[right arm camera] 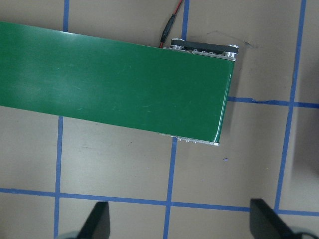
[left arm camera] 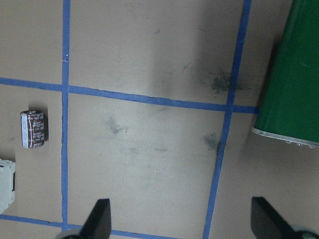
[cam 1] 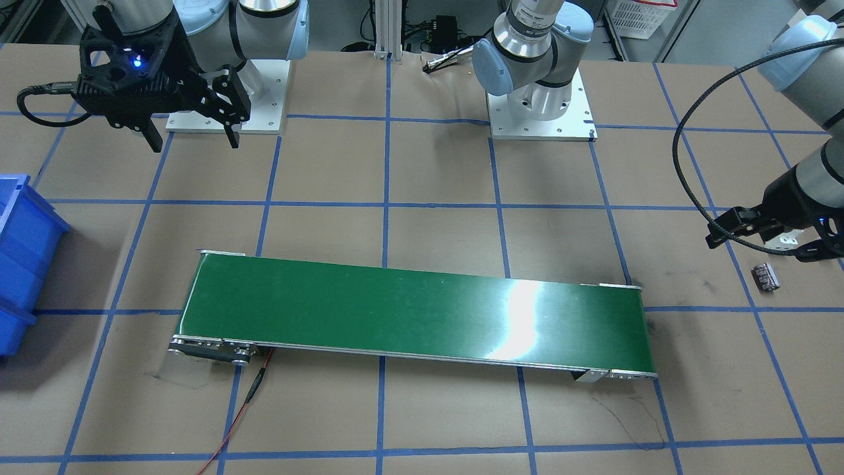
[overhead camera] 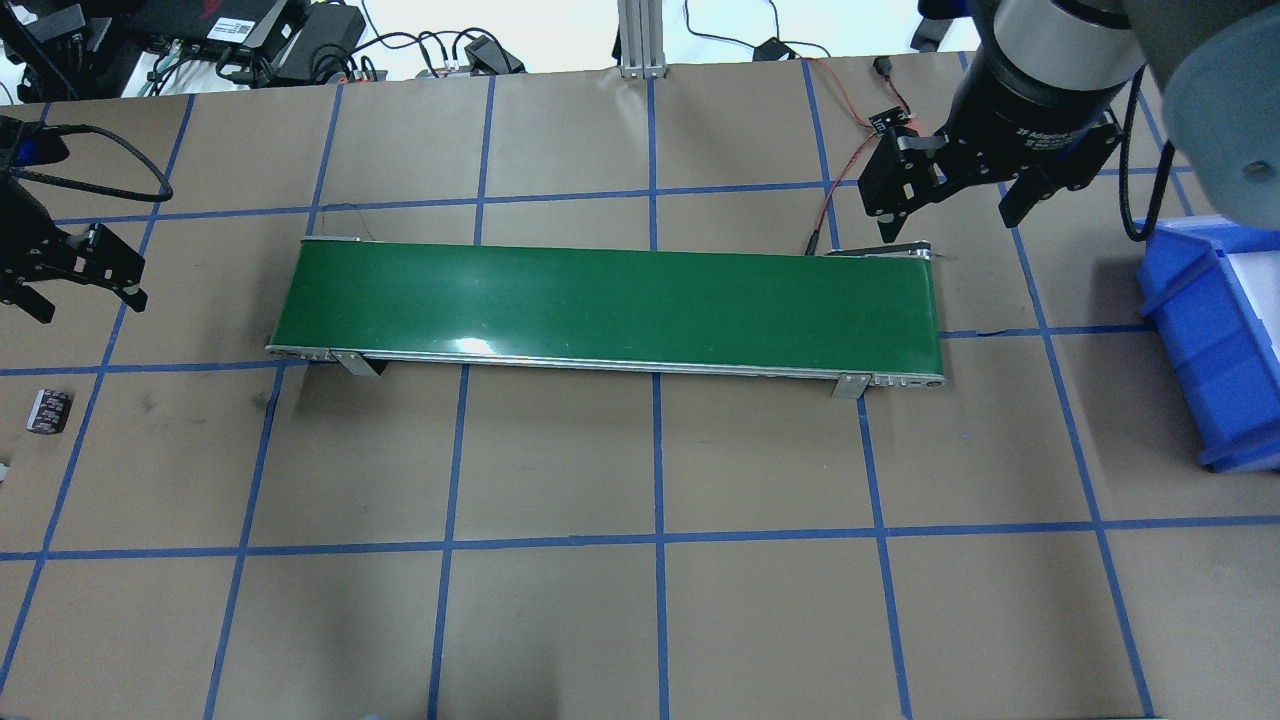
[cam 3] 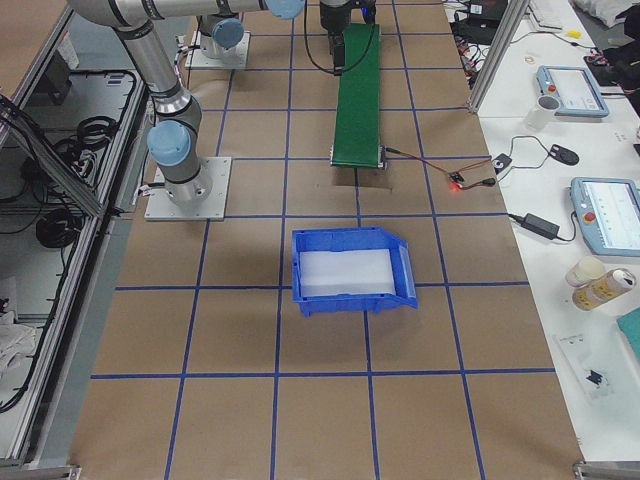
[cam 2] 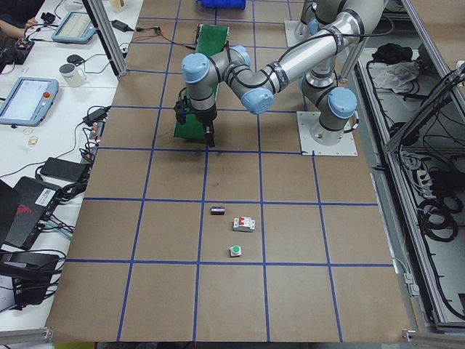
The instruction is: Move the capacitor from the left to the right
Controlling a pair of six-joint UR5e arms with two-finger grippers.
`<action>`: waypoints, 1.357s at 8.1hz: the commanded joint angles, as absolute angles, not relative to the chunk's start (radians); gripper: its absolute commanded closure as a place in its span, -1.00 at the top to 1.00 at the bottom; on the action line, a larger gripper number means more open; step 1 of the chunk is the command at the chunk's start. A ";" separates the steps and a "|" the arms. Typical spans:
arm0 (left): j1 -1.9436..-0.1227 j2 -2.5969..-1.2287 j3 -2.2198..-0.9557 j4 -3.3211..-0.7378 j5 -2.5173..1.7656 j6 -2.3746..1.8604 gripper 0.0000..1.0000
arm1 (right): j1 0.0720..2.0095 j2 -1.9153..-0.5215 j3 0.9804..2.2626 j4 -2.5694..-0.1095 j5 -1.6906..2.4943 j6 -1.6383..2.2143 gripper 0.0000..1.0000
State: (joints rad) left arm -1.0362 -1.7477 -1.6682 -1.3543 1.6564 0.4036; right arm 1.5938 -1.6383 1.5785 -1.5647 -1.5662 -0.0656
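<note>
Legibly, only one marking reads: white lettering on the body of the right gripper [overhead camera: 948,220] begins "2F Adaptive"; the remainder is too small. The pale print on the capacitor [left arm camera: 33,129] we cannot read. We find the capacitor lying on its side on the left portion of the table [overhead camera: 560,630], just beside the white breaker [left arm camera: 5,184] and well apart from the green conveyor belt [overhead camera: 610,300]. Its long axis runs crosswise to the belt's length, parallel to the blue tape line [left arm camera: 65,149] next to it. The left gripper [left arm camera: 180,201] hovers with fingers wide apart, empty, touching nothing. The right gripper, likewise spread and empty, hangs over the belt's right end.
</note>
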 commanded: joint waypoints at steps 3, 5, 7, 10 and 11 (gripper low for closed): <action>-1.048 -1.733 -1.667 -1.355 1.657 0.402 1.00 | 1.594 -1.638 1.578 -1.565 -1.566 -0.066 1.00; -1.052 -1.720 -1.667 -1.359 1.661 0.405 1.00 | 1.594 -1.638 1.578 -1.565 -1.566 -0.066 1.00; -1.055 -1.717 -1.667 -1.362 1.660 0.403 1.00 | 1.594 -1.638 1.578 -1.565 -1.566 -0.066 1.00; -1.054 -1.707 -1.667 -1.364 1.661 0.405 1.00 | 1.594 -1.640 1.578 -1.565 -1.565 -0.067 1.00; -1.055 -1.709 -1.669 -1.364 1.660 0.405 1.00 | 1.594 -1.640 1.578 -1.565 -1.566 -0.067 1.00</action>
